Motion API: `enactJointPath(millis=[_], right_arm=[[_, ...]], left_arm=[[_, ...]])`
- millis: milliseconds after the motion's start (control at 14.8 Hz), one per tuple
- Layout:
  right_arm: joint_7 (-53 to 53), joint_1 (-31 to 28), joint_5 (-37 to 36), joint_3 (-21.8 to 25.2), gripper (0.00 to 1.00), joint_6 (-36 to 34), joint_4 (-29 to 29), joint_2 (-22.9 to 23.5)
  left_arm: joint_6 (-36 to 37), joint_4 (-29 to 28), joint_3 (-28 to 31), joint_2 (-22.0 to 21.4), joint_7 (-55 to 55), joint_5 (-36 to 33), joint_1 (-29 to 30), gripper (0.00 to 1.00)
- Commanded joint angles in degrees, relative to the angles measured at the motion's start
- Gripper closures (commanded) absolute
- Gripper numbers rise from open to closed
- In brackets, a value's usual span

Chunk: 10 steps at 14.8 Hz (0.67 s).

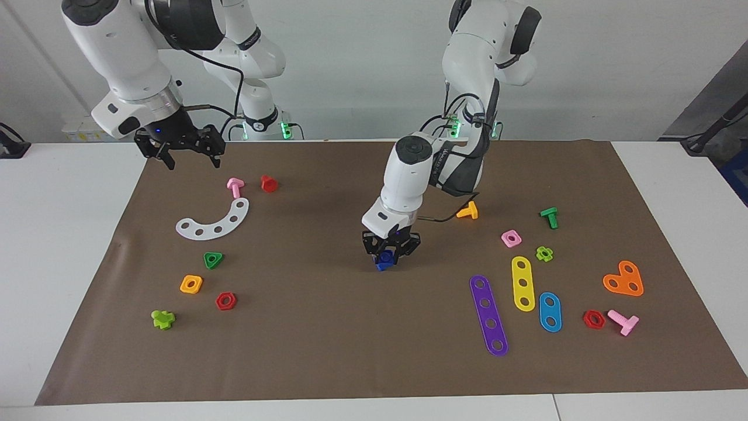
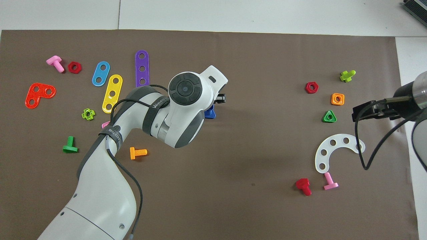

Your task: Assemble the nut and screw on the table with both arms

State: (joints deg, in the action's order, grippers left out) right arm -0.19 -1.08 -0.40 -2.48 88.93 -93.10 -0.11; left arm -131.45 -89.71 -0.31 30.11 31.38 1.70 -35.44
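My left gripper points down at the middle of the brown mat and is shut on a small blue piece. The piece sits at or just above the mat. The fingers cover most of it, so I cannot tell whether it is the nut, the screw, or both joined. In the overhead view the left wrist hides the gripper, and only an edge of the blue piece shows. My right gripper hangs open and holds nothing, over the mat at the right arm's end. It also shows in the overhead view.
Toward the right arm's end lie a white curved strip, pink screw, red screw, green triangular nut, orange square nut and red hex nut. Toward the left arm's end lie a purple strip, yellow strip, pink nut and orange screw.
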Motion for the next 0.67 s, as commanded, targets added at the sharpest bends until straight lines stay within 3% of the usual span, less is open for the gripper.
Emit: enactJointPath(millis=[0, 606], right_arm=[[-0.69, -0.94, 1.63, -0.33, 0.0, 1.42, -1.65, -1.29], [-0.6, -0.94, 1.63, -0.33, 0.0, 1.42, -1.65, -1.21]], left_arm=[[3.48, -0.56, 1.1, -1.19, 1.05, 0.94, -1.39, 1.0], [4.62, 1.02, 1.36, -1.11, 1.93, 0.5, -1.91, 1.0]])
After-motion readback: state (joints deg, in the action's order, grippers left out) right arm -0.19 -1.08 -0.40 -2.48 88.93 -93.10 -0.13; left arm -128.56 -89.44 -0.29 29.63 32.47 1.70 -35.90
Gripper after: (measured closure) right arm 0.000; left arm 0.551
